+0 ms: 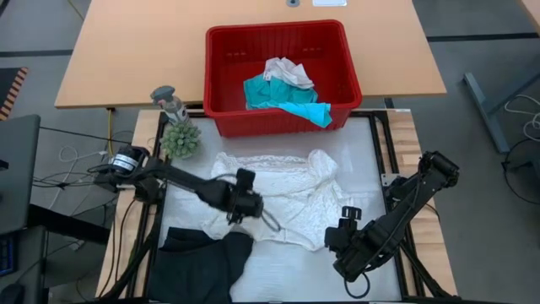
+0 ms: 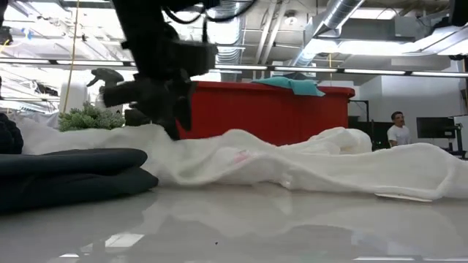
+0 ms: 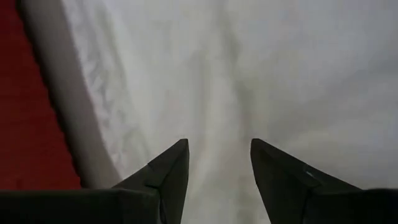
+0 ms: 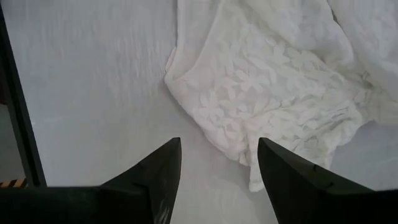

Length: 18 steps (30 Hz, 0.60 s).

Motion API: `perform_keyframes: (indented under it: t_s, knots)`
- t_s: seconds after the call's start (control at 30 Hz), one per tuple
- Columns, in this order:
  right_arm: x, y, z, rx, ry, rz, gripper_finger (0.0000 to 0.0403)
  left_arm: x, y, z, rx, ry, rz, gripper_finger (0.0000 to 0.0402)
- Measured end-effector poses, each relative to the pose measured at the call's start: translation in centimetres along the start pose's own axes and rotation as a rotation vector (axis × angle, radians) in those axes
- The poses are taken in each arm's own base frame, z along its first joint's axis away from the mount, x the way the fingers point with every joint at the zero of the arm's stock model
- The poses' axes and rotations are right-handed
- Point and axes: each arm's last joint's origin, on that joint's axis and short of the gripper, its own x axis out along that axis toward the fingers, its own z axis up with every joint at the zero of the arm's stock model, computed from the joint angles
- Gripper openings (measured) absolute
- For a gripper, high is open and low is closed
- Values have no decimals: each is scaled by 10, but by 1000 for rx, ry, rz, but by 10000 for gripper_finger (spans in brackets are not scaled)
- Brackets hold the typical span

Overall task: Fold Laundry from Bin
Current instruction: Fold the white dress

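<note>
A white lacy garment [image 1: 278, 198] lies spread and rumpled on the white table top. My left gripper [image 1: 247, 192] stands open close above its near left part; in the left wrist view [image 3: 219, 149] mostly white cloth shows past the fingers. My right gripper [image 1: 337, 236] hangs open above the table beside the garment's near right corner [image 4: 249, 168]. A black garment [image 1: 202, 257] lies folded at the near left. The red bin [image 1: 283, 120] stands at the far edge and holds a teal garment [image 1: 278, 95], draped over its front rim, and a white one [image 1: 287, 69].
A small green plant [image 1: 180, 139] and a grey spray bottle [image 1: 169, 100] stand at the far left corner, beside the bin. The bare table top [image 4: 93, 81] lies near and right of the white garment. A person [image 2: 398, 128] stands far off in the room.
</note>
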Motion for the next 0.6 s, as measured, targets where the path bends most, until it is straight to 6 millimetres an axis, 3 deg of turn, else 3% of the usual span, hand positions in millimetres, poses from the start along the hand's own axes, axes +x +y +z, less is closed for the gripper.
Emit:
perform_keyframes:
  t_s: [0.13, 0.27, 0.33, 0.47, 0.6]
  knots:
    - [0, 1, 1, 11, -13, 13, 235, 7, 16, -8, -37, 44, -32, 162]
    - [1, 4, 6, -27, -90, 20, 235, -3, 31, -11, -26, 38, -27, 162]
    - [4, 5, 9, -44, -115, 25, 235, -18, 44, -9, -56, 8, -22, 162]
    - [17, 10, 8, -108, -131, 65, 235, -69, 65, -11, -207, -125, -125, 162]
    - [41, 17, -7, -171, -95, 92, 235, -109, 52, -18, -256, -287, -311, 162]
